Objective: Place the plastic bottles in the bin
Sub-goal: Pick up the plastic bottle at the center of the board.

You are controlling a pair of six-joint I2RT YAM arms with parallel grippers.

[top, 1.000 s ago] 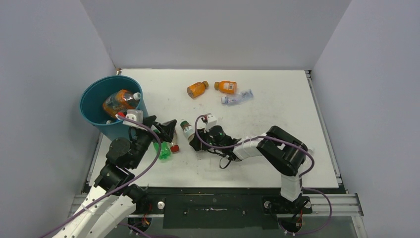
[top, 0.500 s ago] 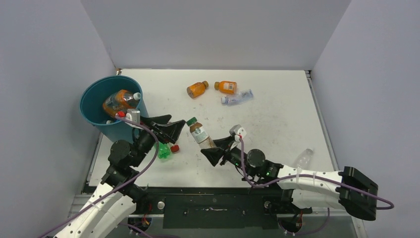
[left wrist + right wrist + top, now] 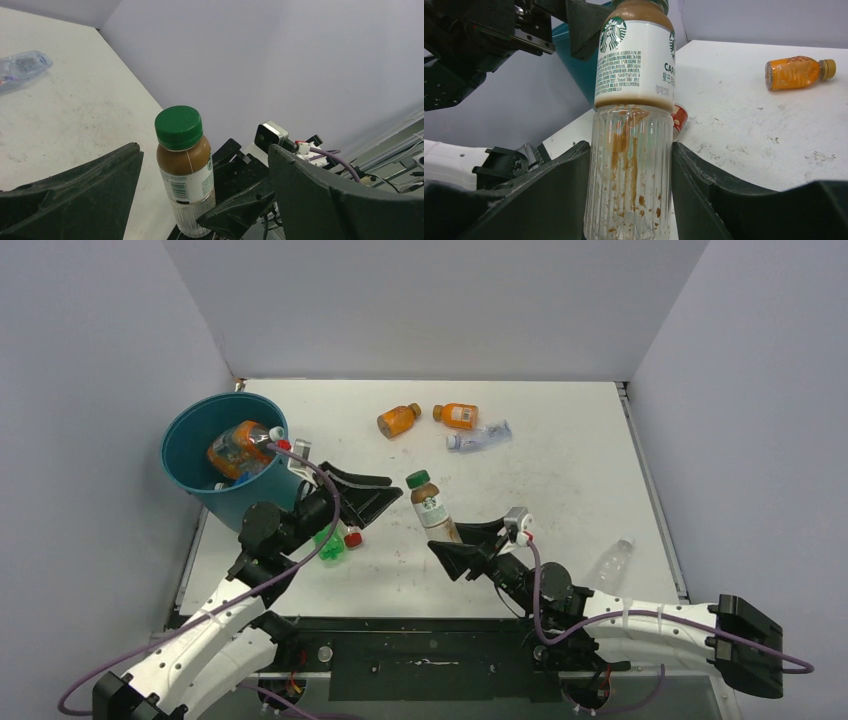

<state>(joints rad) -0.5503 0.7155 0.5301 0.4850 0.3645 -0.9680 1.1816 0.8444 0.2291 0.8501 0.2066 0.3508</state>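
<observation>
Above mid-bench (image 3: 560, 490), my right gripper (image 3: 462, 543) clamps the base of the upright coffee bottle (image 3: 430, 506), cap toward twelve o'clock, with my left gripper (image 3: 385, 494) gaping wide at its nine o'clock, nearer the bin (image 3: 222, 502) at ten.

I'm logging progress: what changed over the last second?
The right tool lifted the coffee bottle off the table, upright, and carried it rightward. The open left tool swung right toward it. The bin, green bottle and far orange bottles stayed put.
</observation>
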